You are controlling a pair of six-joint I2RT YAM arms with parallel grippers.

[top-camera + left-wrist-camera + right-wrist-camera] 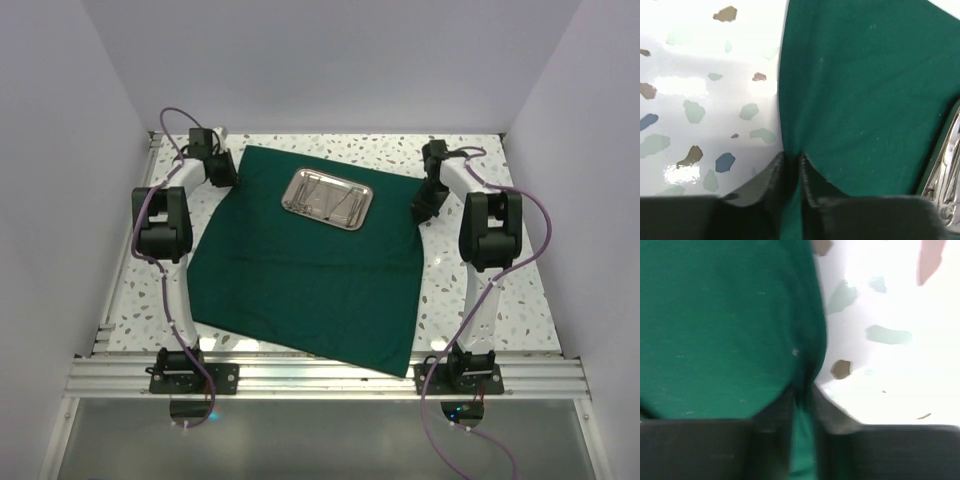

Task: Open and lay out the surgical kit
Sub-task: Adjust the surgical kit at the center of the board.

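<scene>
The surgical kit's dark green cloth [300, 270] lies spread as a large sheet on the table. On its far part sits a shiny steel tray [326, 199] holding slim silver instruments. My left gripper [222, 176] is at the cloth's far left edge, shut on that edge; in the left wrist view the green cloth [865, 100] is pinched between the black fingers [812, 185] of the left gripper [791, 159]. My right gripper [428, 203] is at the far right edge, shut on the cloth [725, 325], and a fold of it runs through the right gripper [802, 395]. The tray's rim [947, 165] shows at the right.
The speckled white tabletop [490, 300] surrounds the cloth. White walls close in at left, right and back. An aluminium rail [320, 378] with both arm bases runs along the near edge, and the cloth's near right corner overhangs it.
</scene>
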